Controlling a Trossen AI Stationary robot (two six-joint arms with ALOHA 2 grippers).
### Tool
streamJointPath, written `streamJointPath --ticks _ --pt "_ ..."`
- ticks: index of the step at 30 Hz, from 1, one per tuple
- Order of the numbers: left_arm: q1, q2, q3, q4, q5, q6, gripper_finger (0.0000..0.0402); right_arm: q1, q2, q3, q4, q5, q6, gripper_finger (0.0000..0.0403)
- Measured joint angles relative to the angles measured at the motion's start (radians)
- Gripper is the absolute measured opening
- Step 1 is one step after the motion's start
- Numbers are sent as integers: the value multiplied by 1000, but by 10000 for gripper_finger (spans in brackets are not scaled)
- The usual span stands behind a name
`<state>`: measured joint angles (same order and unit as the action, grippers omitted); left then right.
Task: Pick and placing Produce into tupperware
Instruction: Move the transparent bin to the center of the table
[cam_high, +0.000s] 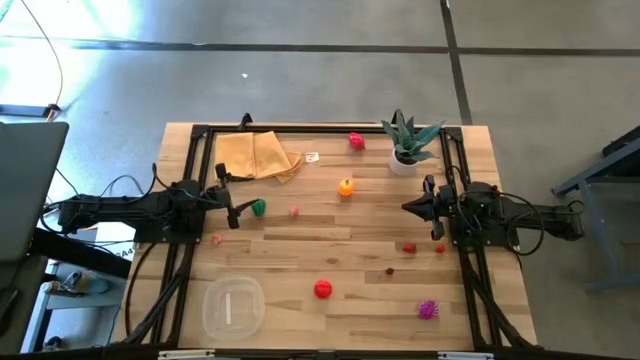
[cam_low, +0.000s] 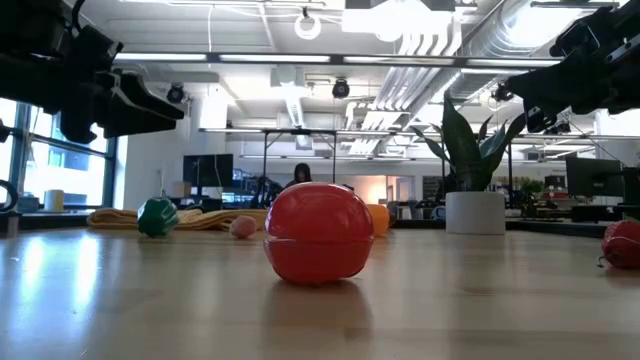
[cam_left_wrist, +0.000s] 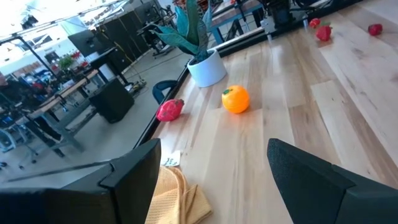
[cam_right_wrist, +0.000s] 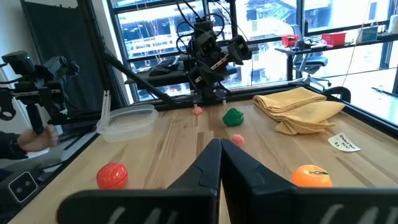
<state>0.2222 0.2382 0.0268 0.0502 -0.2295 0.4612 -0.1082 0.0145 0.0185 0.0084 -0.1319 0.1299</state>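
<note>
Toy produce lies scattered on the wooden table: a green piece (cam_high: 258, 207), an orange (cam_high: 345, 186), a magenta-red piece (cam_high: 356, 141), a red tomato (cam_high: 322, 289), a spiky magenta piece (cam_high: 428, 309) and small red pieces (cam_high: 409, 247). The clear tupperware (cam_high: 233, 306) stands on its base near the front left edge. My left gripper (cam_high: 232, 198) hovers open at the table's left side, just left of the green piece, with nothing between its fingers (cam_left_wrist: 134, 171). My right gripper (cam_high: 406, 206) hovers shut at the right side, holding nothing (cam_right_wrist: 219, 155).
A folded tan cloth (cam_high: 258, 155) lies at the far left. A potted spiky plant (cam_high: 408, 145) stands at the far right. Black frame rails (cam_high: 190, 190) run along both table sides. Bare wood (cam_high: 330, 235) lies in the table's middle.
</note>
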Motion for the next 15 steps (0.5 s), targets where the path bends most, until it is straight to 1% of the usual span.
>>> streamJointPath --ticks 9,15 --pt "0 0 0 2 0 6 285 0 0 0 14 8 4 0" --pt "0 0 0 8 0 4 285 0 0 0 42 8 138 0"
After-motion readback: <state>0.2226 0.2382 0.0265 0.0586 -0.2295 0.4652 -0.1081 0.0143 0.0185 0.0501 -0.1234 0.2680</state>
